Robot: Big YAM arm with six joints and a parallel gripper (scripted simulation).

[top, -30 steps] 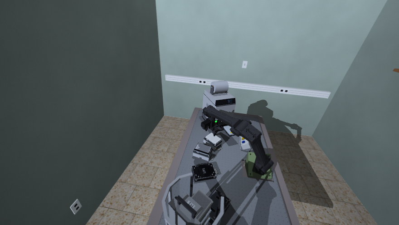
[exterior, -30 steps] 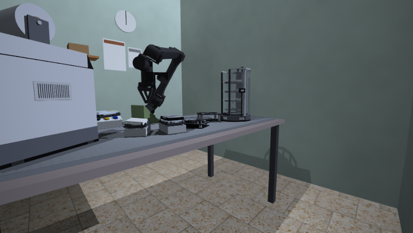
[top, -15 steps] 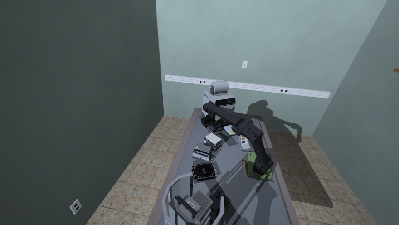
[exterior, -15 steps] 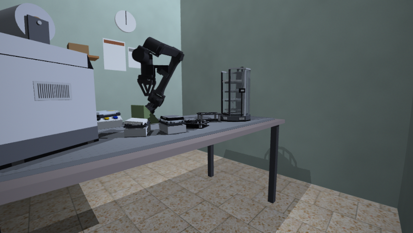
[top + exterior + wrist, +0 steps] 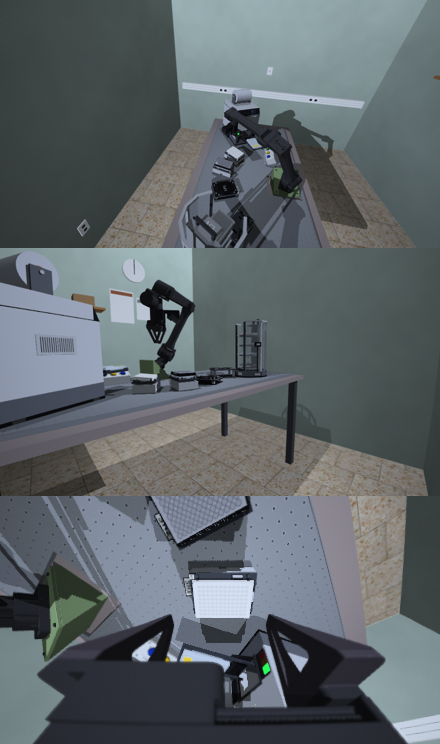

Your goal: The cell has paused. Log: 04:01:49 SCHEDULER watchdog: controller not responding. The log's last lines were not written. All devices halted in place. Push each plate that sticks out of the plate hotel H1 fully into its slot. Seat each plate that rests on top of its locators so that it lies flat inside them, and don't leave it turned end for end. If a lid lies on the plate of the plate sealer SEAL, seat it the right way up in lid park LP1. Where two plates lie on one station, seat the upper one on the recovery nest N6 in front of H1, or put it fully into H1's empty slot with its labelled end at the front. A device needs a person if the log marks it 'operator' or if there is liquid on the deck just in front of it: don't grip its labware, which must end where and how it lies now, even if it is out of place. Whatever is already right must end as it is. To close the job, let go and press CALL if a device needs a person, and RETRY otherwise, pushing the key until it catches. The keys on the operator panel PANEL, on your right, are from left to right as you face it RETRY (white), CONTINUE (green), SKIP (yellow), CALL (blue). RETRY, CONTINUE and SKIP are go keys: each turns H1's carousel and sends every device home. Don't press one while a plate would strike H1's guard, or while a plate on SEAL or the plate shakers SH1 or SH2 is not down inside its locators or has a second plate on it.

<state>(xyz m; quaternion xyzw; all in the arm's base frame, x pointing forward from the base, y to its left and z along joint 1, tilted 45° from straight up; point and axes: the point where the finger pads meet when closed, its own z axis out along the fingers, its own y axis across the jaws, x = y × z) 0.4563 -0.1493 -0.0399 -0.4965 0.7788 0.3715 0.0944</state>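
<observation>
White and finely gridded, a plate [image 5: 222,598] sits on a plate shaker [image 5: 223,574] near the middle of the perforated deck [image 5: 295,556], directly under the wrist camera. Beyond it lies a darker mesh-topped plate [image 5: 200,513], turned askew. The gripper [image 5: 220,641] hangs high above them with its fingers spread wide and nothing between them. To the arm's right stands the operator panel [image 5: 268,155] with its coloured keys; the glass-walled plate hotel [image 5: 251,348] stands at the table's far end.
</observation>
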